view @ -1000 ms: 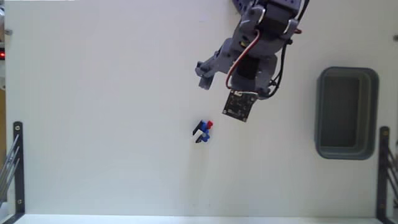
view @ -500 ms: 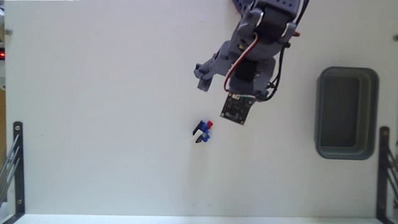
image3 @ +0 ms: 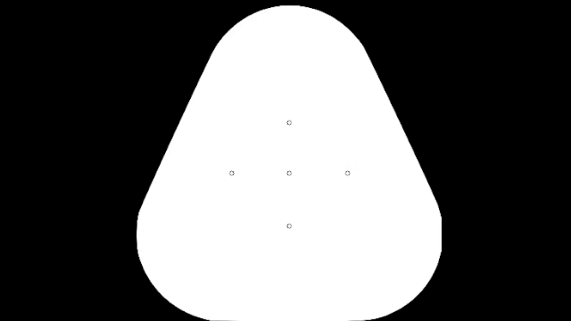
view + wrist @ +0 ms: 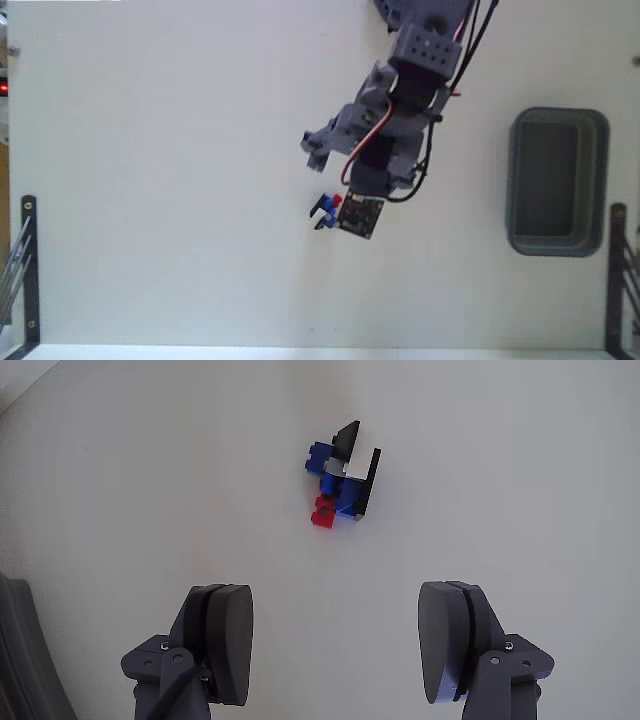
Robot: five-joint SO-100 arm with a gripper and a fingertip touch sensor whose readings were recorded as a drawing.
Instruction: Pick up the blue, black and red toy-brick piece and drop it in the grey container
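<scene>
White counter (image 4: 160, 200) fills both views, plain and evenly lit, with dark metal brackets standing at its left and right edges in the fixed view. My jaws (image 4: 338, 645) stand wide apart and hold nothing — in the wrist view the two dark grey pads sit at the bottom of the frame with bare counter between them.

Ahead of that gap, clear of both pads, lies the toy-brick piece (image 4: 340, 478): blue bricks with black parts along its upper and right sides, a white bit near the middle and a red brick at its lower left. It rests on the counter, touching nothing else.

In the fixed view my arm (image 4: 400, 110) reaches down from the top edge, and the small square camera board at my wrist sits just right of the toy-brick piece (image 4: 323, 209), partly overlapping it as seen from above. Well off to the right — near the counter's right edge — sits the grey container (image 4: 600, 180), a rounded-rectangle tray with a thick blue-grey rim and a darker inside.
</scene>
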